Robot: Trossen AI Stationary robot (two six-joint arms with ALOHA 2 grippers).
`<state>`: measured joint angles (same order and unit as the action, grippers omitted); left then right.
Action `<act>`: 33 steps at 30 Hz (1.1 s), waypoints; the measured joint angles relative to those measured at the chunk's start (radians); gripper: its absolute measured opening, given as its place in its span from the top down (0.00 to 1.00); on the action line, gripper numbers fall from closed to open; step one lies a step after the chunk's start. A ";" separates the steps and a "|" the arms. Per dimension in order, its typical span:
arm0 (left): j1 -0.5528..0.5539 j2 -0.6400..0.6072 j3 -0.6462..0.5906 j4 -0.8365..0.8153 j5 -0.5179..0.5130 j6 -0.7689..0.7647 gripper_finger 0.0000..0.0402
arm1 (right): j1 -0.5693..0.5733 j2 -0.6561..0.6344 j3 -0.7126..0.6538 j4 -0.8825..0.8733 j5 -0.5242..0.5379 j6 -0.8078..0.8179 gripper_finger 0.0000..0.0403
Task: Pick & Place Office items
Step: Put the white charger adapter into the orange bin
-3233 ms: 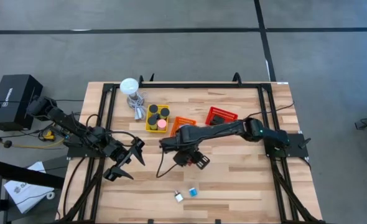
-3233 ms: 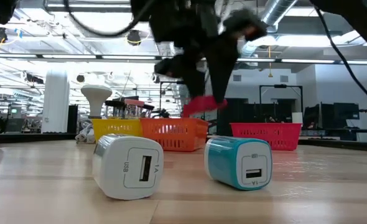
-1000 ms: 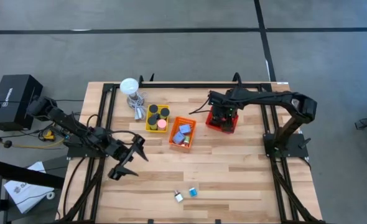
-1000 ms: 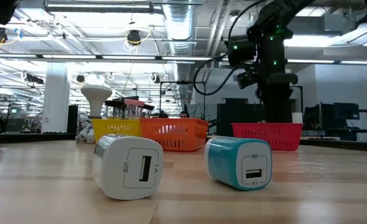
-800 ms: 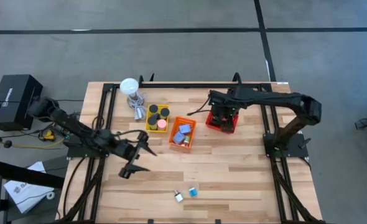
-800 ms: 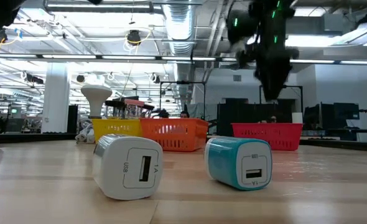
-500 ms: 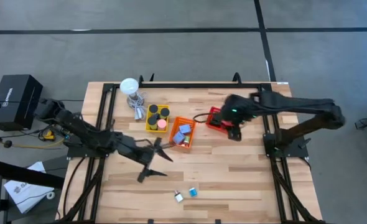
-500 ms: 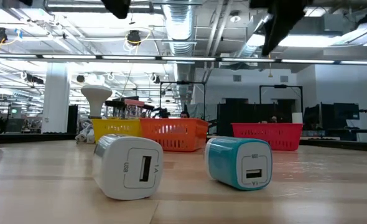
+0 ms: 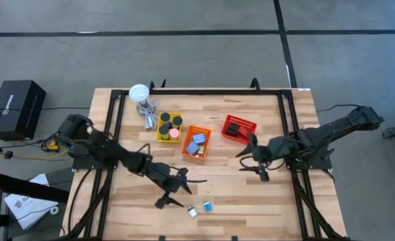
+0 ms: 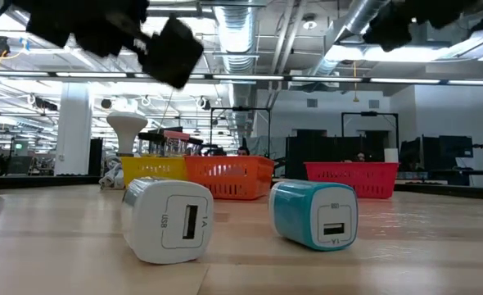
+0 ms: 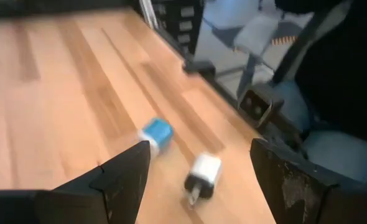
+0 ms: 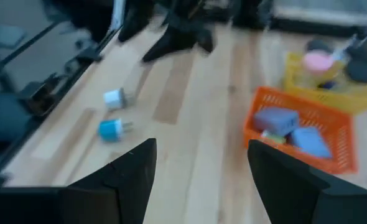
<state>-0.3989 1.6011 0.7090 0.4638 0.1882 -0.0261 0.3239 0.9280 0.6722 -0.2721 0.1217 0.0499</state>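
Two small plug cubes lie on the wood near the table's near edge: a white one and a teal one, each on a flat side. My left gripper is open, just left of and a little beyond them, pointing at them. My right gripper is open and holds nothing, over bare wood on the near side of the red basket. Black pucks and a pink lump sit in the yellow basket; light-blue blocks fill the orange basket.
The three mesh baskets stand in a row at mid-table, with a white round-headed stand at the far left. Black frame rails run along the table's left and right sides. Bare wood lies between the baskets and the cubes.
My left arm has reached out from the table's left side toward the right and the near edge, closing on the two cubes, still open. My right gripper has drawn back from over the red basket toward the near edge. The cubes have stayed put.
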 joint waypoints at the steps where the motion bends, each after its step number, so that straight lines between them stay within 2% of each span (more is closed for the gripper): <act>1: 0.002 0.019 0.000 0.000 0.008 0.000 0.32 | 0.022 -0.010 -0.036 0.056 0.031 -0.012 0.40; 4: 0.014 0.081 0.021 0.016 0.068 0.000 0.32 | 0.058 -0.055 -0.123 0.150 0.117 -0.023 0.40; 6: 0.015 0.115 0.044 0.011 0.098 -0.001 0.32 | 0.062 -0.102 -0.155 0.154 0.135 -0.028 0.40; 14: 0.014 0.268 0.172 0.019 0.141 0.052 0.32 | 0.038 -0.363 -0.215 0.158 0.104 -0.031 0.40; 20: 0.009 0.361 0.201 0.012 0.164 0.045 0.32 | 0.041 -0.534 -0.267 0.156 0.103 -0.091 0.40; 27: -0.016 0.432 0.216 0.029 0.177 0.045 0.32 | 0.041 -0.600 -0.305 0.149 0.104 -0.092 0.40; 33: -0.044 0.434 0.218 0.036 0.177 0.046 0.32 | 0.041 -0.582 -0.307 0.148 0.104 -0.050 0.40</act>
<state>-0.4432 2.0353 0.9268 0.5003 0.3656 0.0194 0.3653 0.3465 0.3649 -0.1237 0.2256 -0.0001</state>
